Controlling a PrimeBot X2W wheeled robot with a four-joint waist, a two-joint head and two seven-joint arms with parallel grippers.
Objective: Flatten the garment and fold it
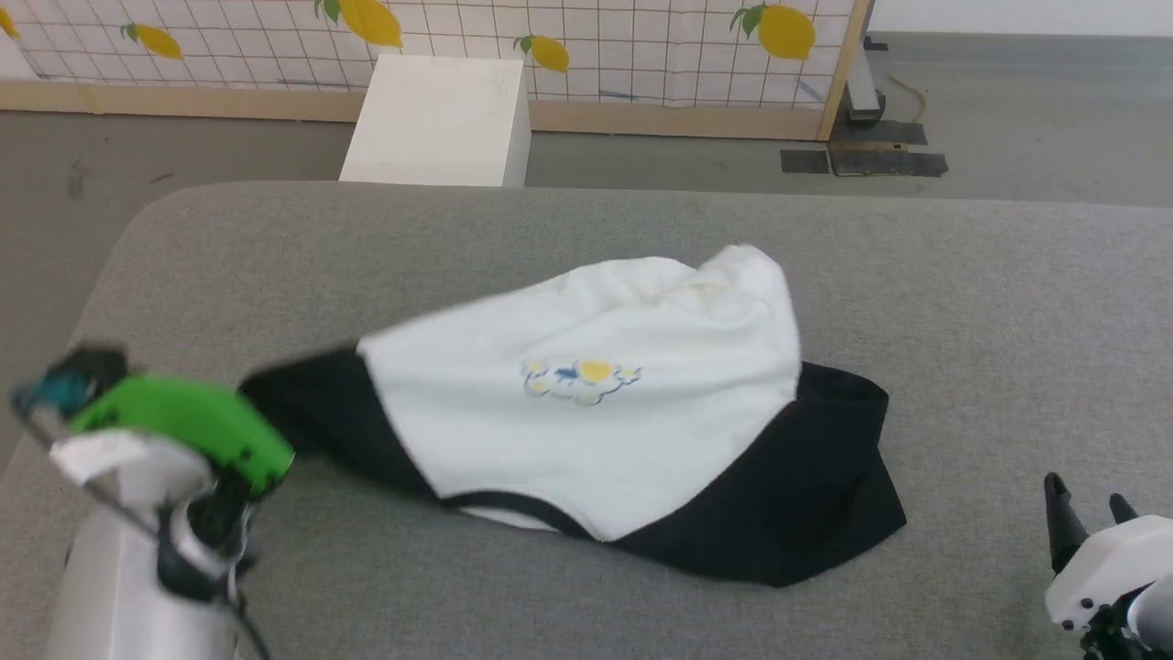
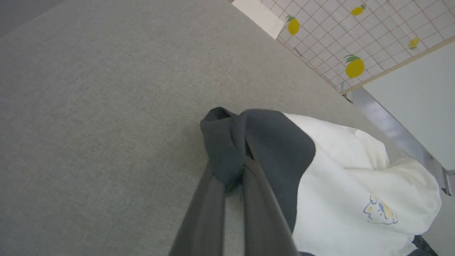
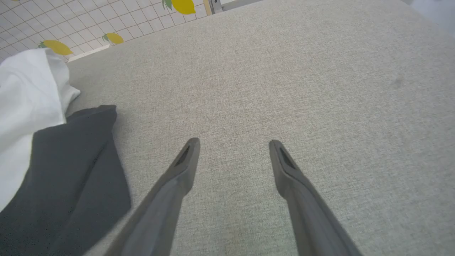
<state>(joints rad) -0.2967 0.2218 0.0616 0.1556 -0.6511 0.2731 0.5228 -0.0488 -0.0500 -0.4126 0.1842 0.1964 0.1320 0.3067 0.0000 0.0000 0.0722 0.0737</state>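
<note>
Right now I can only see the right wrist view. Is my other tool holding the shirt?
Observer: Yes. The left tool is shut on the garment, pinching the end of one black sleeve.
Operator: Does the shirt have a picture on it?
Observer: Yes, there is a small blue-and-yellow print on the white chest.
Operator: What does my left arm look like?
Observer: It has a bright green cover near the wrist.
</note>
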